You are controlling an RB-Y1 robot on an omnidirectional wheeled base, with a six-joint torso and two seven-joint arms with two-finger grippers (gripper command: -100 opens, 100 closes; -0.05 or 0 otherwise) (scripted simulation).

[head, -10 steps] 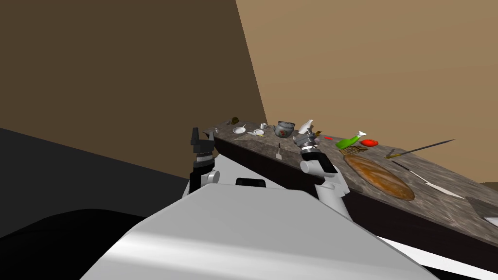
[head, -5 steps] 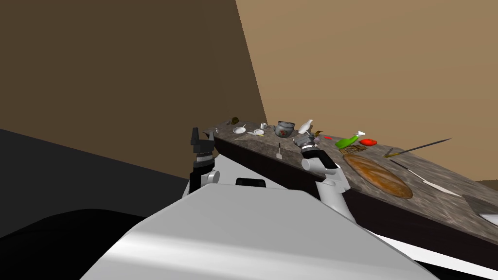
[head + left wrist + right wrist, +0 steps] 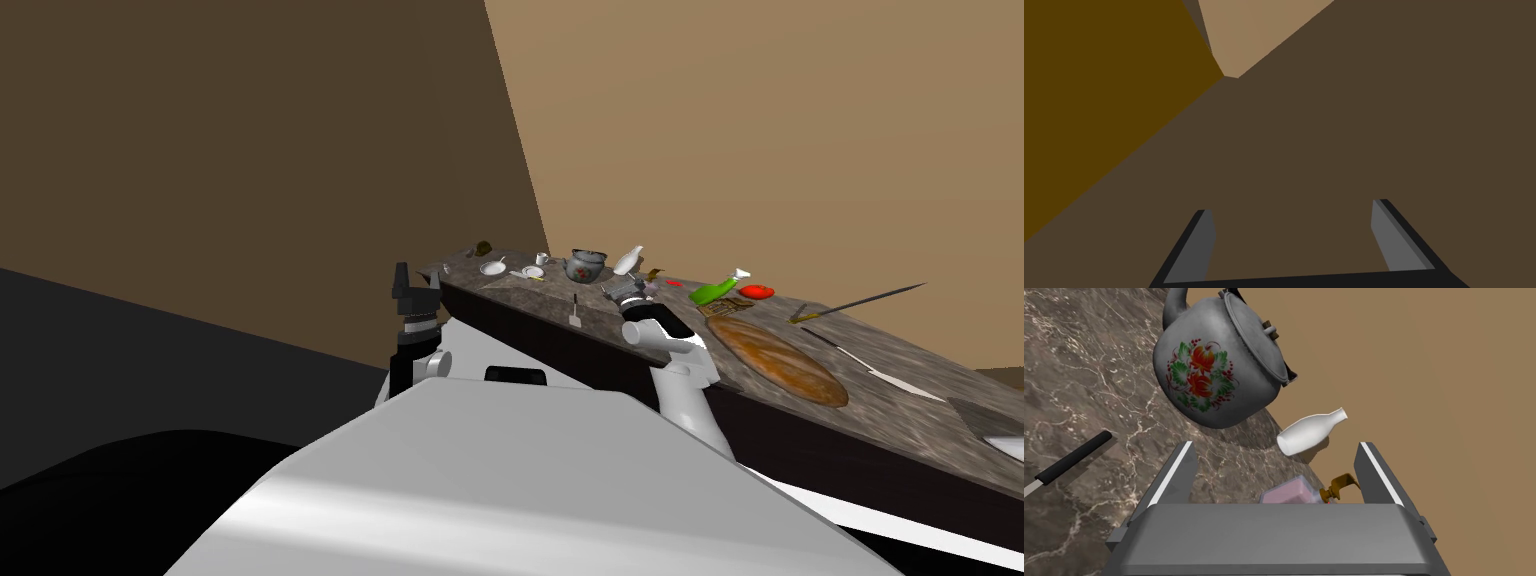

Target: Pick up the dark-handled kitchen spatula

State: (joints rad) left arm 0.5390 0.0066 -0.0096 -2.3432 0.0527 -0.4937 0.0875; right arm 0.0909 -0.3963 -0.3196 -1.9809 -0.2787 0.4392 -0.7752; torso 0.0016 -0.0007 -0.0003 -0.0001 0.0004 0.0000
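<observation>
The spatula [image 3: 575, 312] lies on the dark marble counter [image 3: 640, 345], its dark handle pointing away from me and its pale blade toward the front edge. In the right wrist view its dark handle [image 3: 1074, 458] lies off to one side of my right gripper [image 3: 1275, 447], outside the fingers. That gripper [image 3: 622, 290] hovers open over the counter, right of the spatula, with nothing between its fingers. My left gripper [image 3: 402, 268] is raised by the counter's left end, and its fingers [image 3: 1205, 239] stand open and empty.
A floral grey kettle [image 3: 1224, 373], a white bottle [image 3: 1310, 432] and a pink pump dispenser [image 3: 1288, 494] stand just beyond the right gripper. Plates [image 3: 492, 267], a green bottle [image 3: 712, 293], a wooden board [image 3: 780, 362] and knives [image 3: 880, 372] lie along the counter.
My right forearm has swung a little to the right and its gripper has tipped lower over the counter. The spatula and my left arm have not moved.
</observation>
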